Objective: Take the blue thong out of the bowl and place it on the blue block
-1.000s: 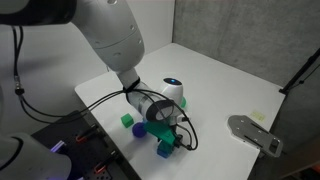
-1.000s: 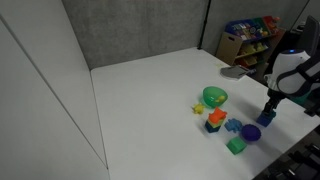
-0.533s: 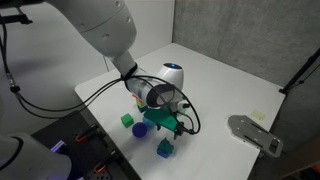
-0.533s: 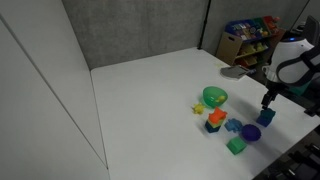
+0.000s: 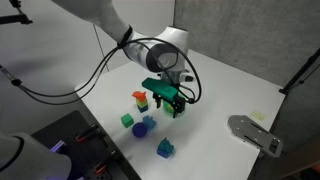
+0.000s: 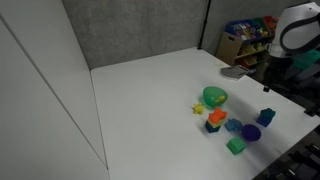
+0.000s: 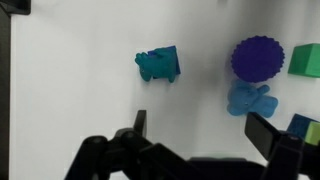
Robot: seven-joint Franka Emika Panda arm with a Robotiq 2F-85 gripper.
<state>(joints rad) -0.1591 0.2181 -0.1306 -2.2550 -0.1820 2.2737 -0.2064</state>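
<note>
Inspection of the white matte bench (image 7: 70,90): in the wrist view the blue thong (image 7: 158,64) is a small teal piece with a lumpy, uneven outline. It lies out of the bowl (image 6: 214,92) and on the blue block (image 6: 266,115), a plain smooth cube. From straight above I cannot separate the edges of the two. Near the block, on the side toward my far finger, sit a round purple lump (image 7: 258,57) with a ribbed rim and a soft-edged light blue piece (image 7: 250,100). A flat-faced green cube (image 7: 305,58) sits beyond them at the frame edge. The bowl is glossy bright green and round, and it stands well apart from the block, past the other toys. Compared with a second ago, my claw (image 7: 200,125) is no longer down at the block. It has lifted clear and moved away, so the block (image 5: 164,150) now stands uncovered in both exterior views. The toys around it have not shifted. My arm (image 5: 105,25) reaches in from high over the bench, with the wrist bent so that the claw (image 5: 172,103) points downward well above the block and a black cable looping alongside. Claw condition: the dark fingers (image 7: 138,122) are spread wide, with bare bench between them and nothing in their grip.
</note>
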